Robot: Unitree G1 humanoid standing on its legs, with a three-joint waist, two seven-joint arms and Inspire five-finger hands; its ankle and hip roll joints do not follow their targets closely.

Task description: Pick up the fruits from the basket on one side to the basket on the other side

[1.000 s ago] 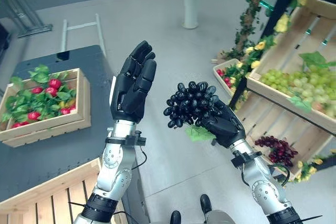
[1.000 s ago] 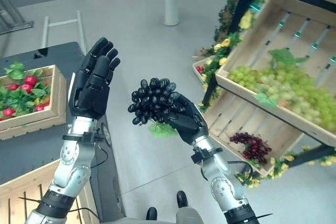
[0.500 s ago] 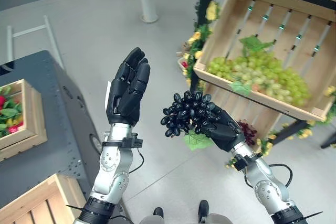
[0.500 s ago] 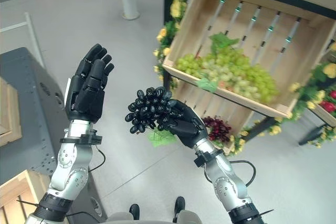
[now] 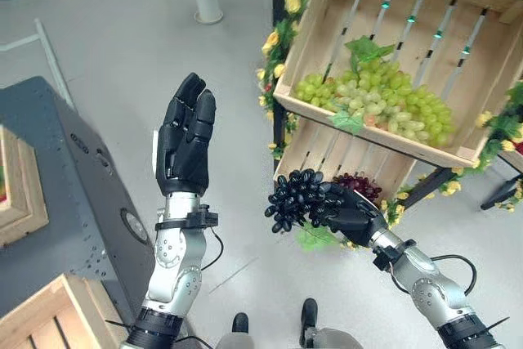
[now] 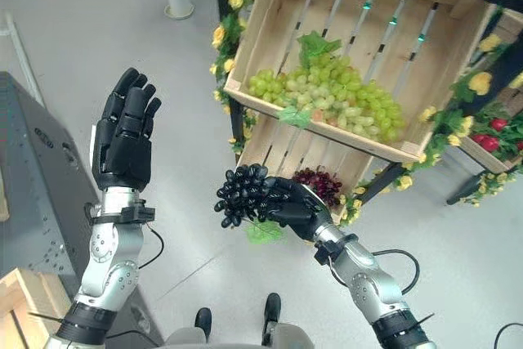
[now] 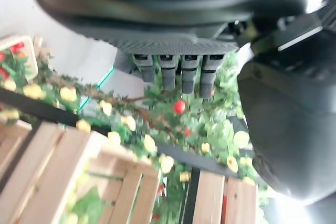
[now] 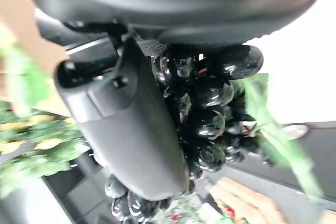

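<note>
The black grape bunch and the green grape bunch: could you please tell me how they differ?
The black grape bunch is dark and gripped in the right hand, above the floor; the green grape bunch is pale green, larger, and rests in the upper wooden crate. Both carry green leaves.

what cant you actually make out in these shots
- Right hand: its fingers are buried under the black grape bunch in both eye views.
- Red grapes in the lower crate: partly screened by that hand, so their amount is unclear.
- Crate on the dark table: cut off by the left eye view's edge, contents unseen.
</note>
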